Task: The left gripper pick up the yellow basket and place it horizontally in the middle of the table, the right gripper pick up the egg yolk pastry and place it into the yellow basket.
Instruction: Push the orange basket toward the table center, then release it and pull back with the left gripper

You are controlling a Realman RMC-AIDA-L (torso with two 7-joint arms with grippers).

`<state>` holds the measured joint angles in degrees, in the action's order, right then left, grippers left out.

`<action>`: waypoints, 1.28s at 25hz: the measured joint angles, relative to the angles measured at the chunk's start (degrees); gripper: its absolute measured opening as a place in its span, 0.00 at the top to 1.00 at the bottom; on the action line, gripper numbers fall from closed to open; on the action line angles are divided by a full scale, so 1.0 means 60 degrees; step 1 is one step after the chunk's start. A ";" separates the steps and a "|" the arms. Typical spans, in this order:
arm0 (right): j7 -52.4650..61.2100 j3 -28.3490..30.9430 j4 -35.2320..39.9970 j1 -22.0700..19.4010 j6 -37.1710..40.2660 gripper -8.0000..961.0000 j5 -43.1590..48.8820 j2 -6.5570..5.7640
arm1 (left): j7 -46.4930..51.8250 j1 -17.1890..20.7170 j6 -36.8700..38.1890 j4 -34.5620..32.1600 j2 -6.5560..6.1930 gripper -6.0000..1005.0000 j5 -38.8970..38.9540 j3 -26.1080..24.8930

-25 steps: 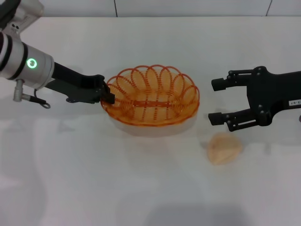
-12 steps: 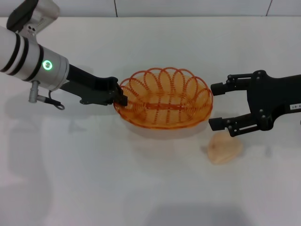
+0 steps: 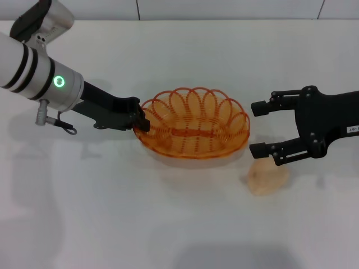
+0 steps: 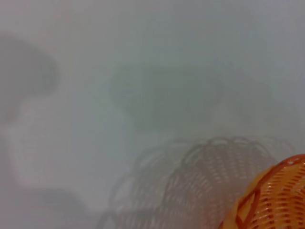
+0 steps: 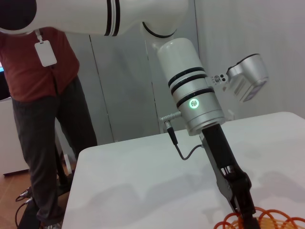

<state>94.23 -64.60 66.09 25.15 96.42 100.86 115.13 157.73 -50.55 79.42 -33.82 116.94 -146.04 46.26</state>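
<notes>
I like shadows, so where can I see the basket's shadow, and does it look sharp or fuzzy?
Left wrist view: the yellow basket casts a soft grey looped shadow on the table, fuzzy like that whole picture. Head view: only a faint pale shadow under the basket, which the left pincer grips at its rim.

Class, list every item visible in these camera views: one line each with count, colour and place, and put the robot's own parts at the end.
yellow basket: one, orange-amber wire, middle of the table, its left rim gripped
egg yolk pastry: one, pale cream-peach, on the table right of the basket
table: one, white, under everything
person: one, red top and dark trousers, standing beyond the table in the right wrist view
left gripper: one, black on a silver-white arm, shut on the basket rim
right gripper: one, all black, open, above the pastry
</notes>
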 joint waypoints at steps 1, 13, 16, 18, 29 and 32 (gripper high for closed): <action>0.0000 0.0000 0.0000 0.0000 0.0000 0.15 0.0000 0.0000 | 0.0000 0.0000 0.0000 0.0000 0.0000 0.89 0.0000 0.0000; -0.0015 0.0000 0.0000 -0.0010 -0.0001 0.15 -0.0010 0.0001 | 0.0109 -0.0079 -0.0114 0.0042 -0.0025 0.88 -0.0007 0.0288; -0.0016 0.0000 0.0000 -0.0016 -0.0001 0.15 -0.0010 0.0001 | 0.0108 -0.0077 -0.0185 0.0178 -0.0014 0.88 -0.0007 0.0288; -0.0017 0.0000 0.0000 -0.0025 -0.0001 0.15 -0.0010 0.0001 | 0.0108 -0.0068 -0.0208 0.0234 -0.0015 0.88 -0.0007 0.0288; -0.0032 0.0000 0.0000 -0.0053 -0.0001 0.15 -0.0010 0.0000 | 0.0118 0.0017 -0.0279 0.0245 0.0002 0.88 -0.0005 0.0288; -0.0032 0.0000 0.0000 -0.0052 -0.0001 0.15 -0.0009 0.0000 | 0.0121 0.0018 -0.0279 0.0245 0.0003 0.88 0.0004 0.0288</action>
<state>94.04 -64.60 66.10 24.84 96.41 100.81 115.13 158.46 -50.45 77.74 -32.35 116.96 -146.01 47.99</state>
